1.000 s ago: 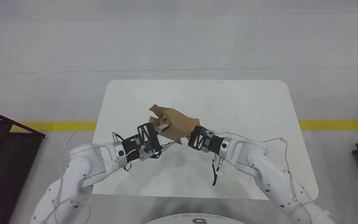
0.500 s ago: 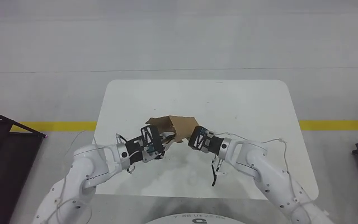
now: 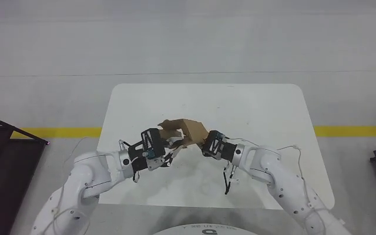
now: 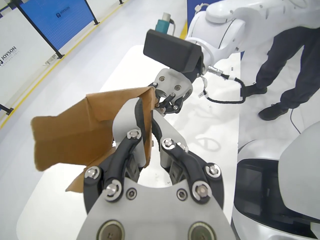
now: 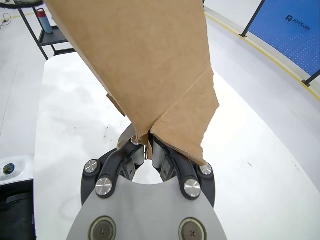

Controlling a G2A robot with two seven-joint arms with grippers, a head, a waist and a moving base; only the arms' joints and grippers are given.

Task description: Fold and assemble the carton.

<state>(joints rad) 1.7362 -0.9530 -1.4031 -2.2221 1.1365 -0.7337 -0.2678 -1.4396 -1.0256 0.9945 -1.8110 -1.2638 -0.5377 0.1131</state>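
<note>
Sitting pretty much over the middle of the white table [image 3: 264, 106], the carton [image 3: 185, 130] is a brown cardboard shell that's only half opened up, with walls skewed and flaps sticking out loose, so not a proper box shape yet. It's held between the two arms, one on each side, and honestly I can't tell if the lowest flap touches the table or hangs just above it. The left end effector [image 4: 146, 116] is clamped narrow on the edge of one wall, one finger inside the carton and the other outside. The right end effector [image 5: 146, 138] is pinched nearly closed on the bottom corner at the opposite side, right where a flap folds off the big panel, and that panel rises up and away from it. The two end effectors are close together, just the width of the cardboard corner apart. Further out there's a thin black cable [image 3: 226, 179] hanging from the right arm's wrist above the table, a yellow line [image 3: 59, 132] on the floor, and a blue bottle [image 5: 45, 21] on a black shelf [image 5: 53, 37] past the table's end.
</note>
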